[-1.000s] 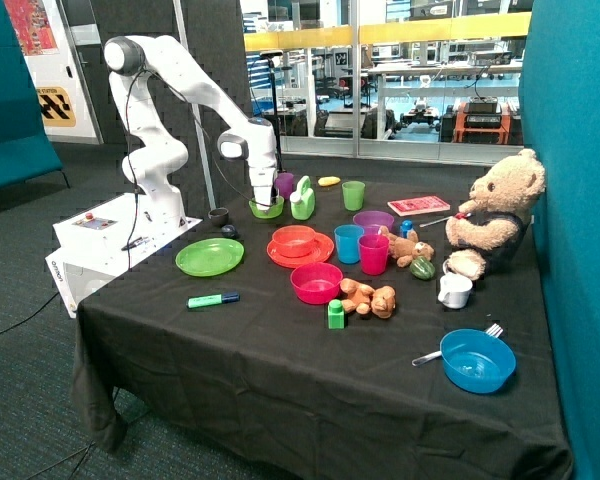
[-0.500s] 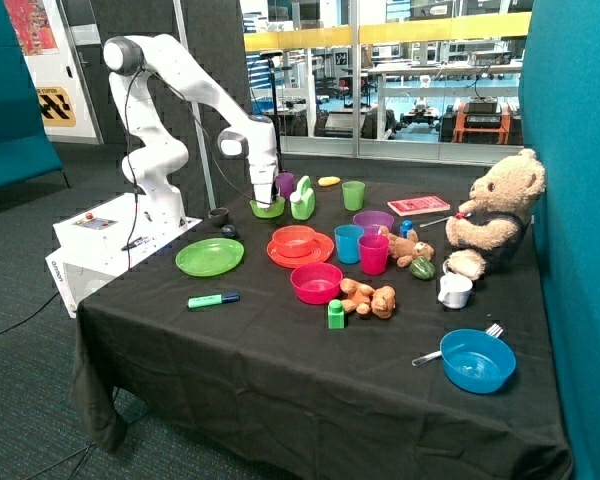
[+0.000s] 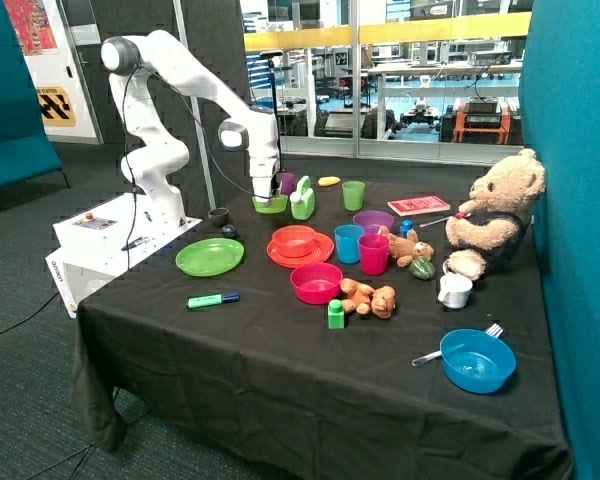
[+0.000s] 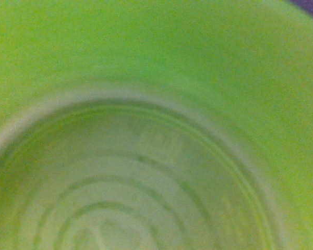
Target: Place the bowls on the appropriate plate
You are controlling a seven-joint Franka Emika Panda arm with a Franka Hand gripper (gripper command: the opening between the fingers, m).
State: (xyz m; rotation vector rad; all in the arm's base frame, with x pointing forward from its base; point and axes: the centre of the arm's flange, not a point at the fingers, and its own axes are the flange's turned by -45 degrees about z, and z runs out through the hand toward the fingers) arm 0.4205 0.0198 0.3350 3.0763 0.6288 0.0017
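Note:
The lime green bowl (image 3: 271, 205) hangs just above the table at the back, beside the green-and-white watering can (image 3: 302, 199). My gripper (image 3: 266, 195) is shut on its rim and holds it a little off the cloth. In the wrist view the bowl's inside (image 4: 146, 172) fills the picture; no fingers show there. The orange-red bowl (image 3: 294, 240) sits on the orange plate (image 3: 323, 251) near the table's middle. The green plate (image 3: 210, 257) lies bare near the table's robot-side edge, in front of the held bowl.
A pink bowl (image 3: 317, 282) stands in front of the orange plate. Blue (image 3: 348, 243) and pink (image 3: 373, 254) cups, a purple bowl (image 3: 373, 220), a green cup (image 3: 353, 194), small toys (image 3: 369, 298), a teddy bear (image 3: 495, 215), a blue bowl (image 3: 477, 360) and a marker (image 3: 213, 299) stand around.
My gripper and the lime green bowl have risen slightly off the table together. Nothing else has moved.

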